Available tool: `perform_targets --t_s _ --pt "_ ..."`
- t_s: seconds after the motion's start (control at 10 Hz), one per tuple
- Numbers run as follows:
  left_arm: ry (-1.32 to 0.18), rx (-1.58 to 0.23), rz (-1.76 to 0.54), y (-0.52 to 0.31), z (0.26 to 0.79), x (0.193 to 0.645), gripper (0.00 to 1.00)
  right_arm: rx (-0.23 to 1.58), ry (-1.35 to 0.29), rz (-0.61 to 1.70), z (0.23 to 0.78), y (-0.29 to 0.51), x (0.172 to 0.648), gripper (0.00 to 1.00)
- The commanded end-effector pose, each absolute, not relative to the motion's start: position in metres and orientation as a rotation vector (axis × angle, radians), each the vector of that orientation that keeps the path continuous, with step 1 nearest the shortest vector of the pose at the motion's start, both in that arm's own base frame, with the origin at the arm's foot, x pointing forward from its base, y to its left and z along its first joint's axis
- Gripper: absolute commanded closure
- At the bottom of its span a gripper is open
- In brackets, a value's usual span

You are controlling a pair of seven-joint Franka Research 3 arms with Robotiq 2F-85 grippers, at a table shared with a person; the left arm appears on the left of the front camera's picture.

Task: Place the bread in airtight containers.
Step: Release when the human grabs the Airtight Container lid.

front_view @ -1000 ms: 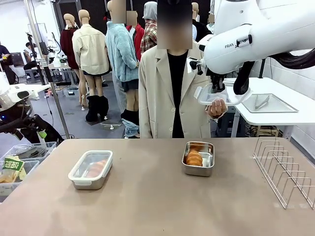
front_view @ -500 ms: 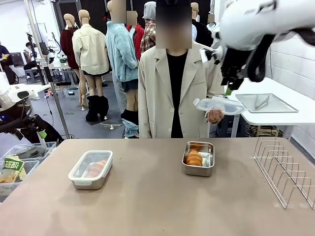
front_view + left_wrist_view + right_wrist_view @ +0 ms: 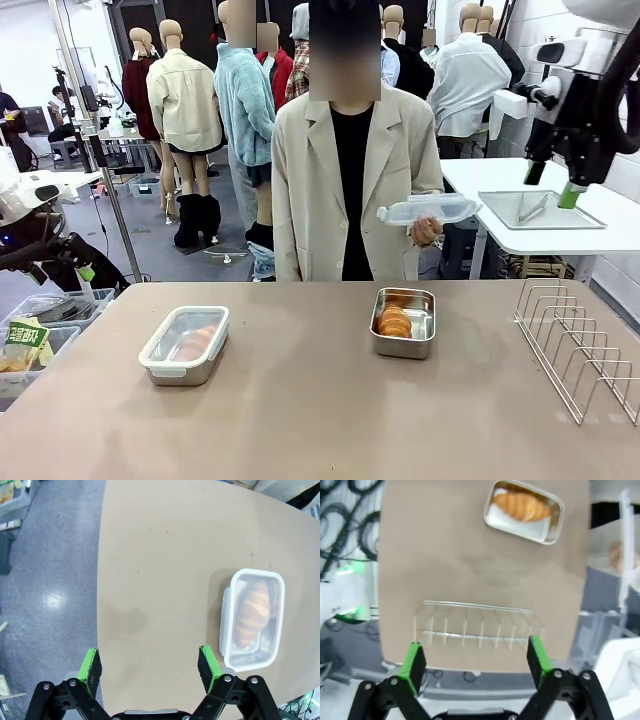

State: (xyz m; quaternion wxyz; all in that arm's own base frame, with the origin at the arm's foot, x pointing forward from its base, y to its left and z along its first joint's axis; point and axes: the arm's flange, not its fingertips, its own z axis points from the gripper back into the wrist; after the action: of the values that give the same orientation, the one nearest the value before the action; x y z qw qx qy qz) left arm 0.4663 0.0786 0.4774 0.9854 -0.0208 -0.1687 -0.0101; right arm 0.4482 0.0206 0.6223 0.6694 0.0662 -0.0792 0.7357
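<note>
Resting on the tabletop [image 3: 300, 400], a lidded steel box [image 3: 184, 345] at left holds one roll [image 3: 252, 612]; an uncovered box [image 3: 403, 322] right of centre holds another roll [image 3: 395, 321], wire rack [image 3: 580, 355] at far right. Left gripper [image 3: 150, 665] fingers spread wide, empty, high up to the left of the lidded box. Right gripper [image 3: 548, 185] raised at upper right, fingers apart, empty. Beyond, the person's hand [image 3: 426, 231] holds a clear lid [image 3: 427, 209]
</note>
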Motion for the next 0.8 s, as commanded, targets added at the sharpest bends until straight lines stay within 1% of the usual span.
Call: perform_targets --t_s 0.0,0.3,0.5,0.7 --pt "-0.337 -0.036 -0.022 0.081 0.479 0.466 0.00 0.251 -0.147 1.672 0.607 0.012 0.469 0.00" --pt "-0.337 -0.036 -0.022 0.081 0.479 0.466 0.00 0.306 -0.214 1.624 0.585 -0.019 0.477 0.00" --pt "-0.337 -0.036 -0.022 0.081 0.479 0.466 0.00 0.244 -0.225 1.626 0.573 -0.023 0.471 0.00" --pt "-0.337 -0.036 -0.022 0.081 0.479 0.466 0.00 0.240 -0.228 1.642 0.567 -0.022 0.474 0.00"
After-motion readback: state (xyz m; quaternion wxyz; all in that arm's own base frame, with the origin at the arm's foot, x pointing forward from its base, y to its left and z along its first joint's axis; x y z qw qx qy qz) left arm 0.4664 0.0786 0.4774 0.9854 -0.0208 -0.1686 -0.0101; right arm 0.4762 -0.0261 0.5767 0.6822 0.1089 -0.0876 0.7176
